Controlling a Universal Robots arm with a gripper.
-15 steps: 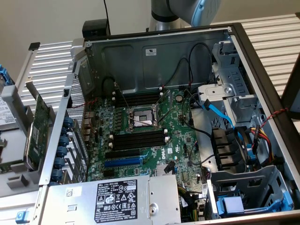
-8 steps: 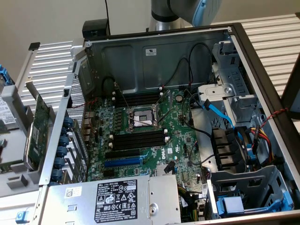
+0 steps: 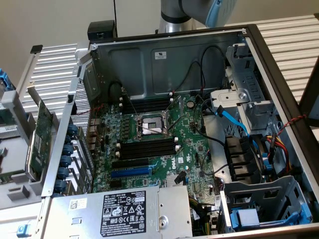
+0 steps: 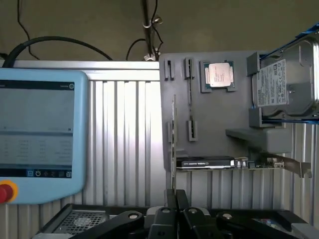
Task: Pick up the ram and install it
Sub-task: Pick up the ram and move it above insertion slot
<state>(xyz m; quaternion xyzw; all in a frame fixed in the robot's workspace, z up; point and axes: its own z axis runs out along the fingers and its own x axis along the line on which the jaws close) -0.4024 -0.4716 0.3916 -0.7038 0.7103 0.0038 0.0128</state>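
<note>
Gleaming ribbed metal table (image 3: pixel 291 42), beige wall (image 3: pixel 50 20)

Dell logo on mobo (image 3: pixel 195 145); Dell on PSU label (image 3: pixel 130 209); rest illegible.

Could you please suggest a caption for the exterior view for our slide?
Open computer case showing the motherboard, its CPU socket flanked by black memory slots, robot arm beyond the far wall.
</note>
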